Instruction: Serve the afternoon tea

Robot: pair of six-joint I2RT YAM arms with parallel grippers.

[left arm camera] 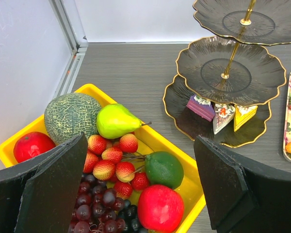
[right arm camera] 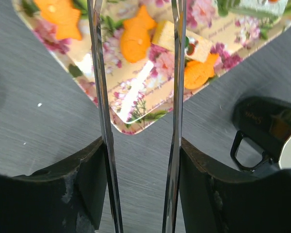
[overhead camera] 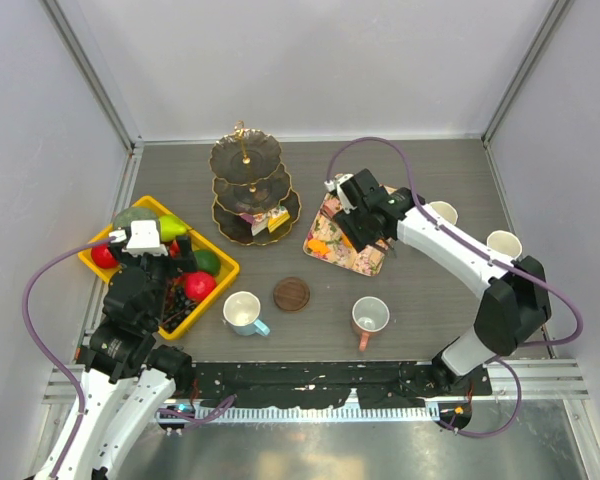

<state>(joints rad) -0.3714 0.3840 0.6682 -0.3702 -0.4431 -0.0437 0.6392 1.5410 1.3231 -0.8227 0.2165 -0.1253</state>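
Note:
The dark three-tier stand (overhead camera: pixel 248 185) with a gold handle stands at the back; cake slices (left arm camera: pixel 218 114) lie on its bottom tier. A floral tray (overhead camera: pixel 325 212) to its right holds orange pastries (right arm camera: pixel 136 34) and a cake slice (right arm camera: pixel 161 34). My right gripper (overhead camera: pixel 365 215) hovers over the tray, holding metal tongs (right arm camera: pixel 99 97) whose blades are spread around one orange pastry. A black mug (right arm camera: pixel 266 128) lies beside the tray. My left gripper (overhead camera: pixel 145 240) is open and empty over the yellow crate (left arm camera: pixel 184 158).
A white mug (overhead camera: pixel 243 312), a brown coaster (overhead camera: pixel 291 294) and a pinkish mug (overhead camera: pixel 369 317) sit near the front. Two pale mugs (overhead camera: pixel 442 213) (overhead camera: pixel 504 244) stand at the right by my right arm. The crate holds melon, pear, strawberries, grapes and apples.

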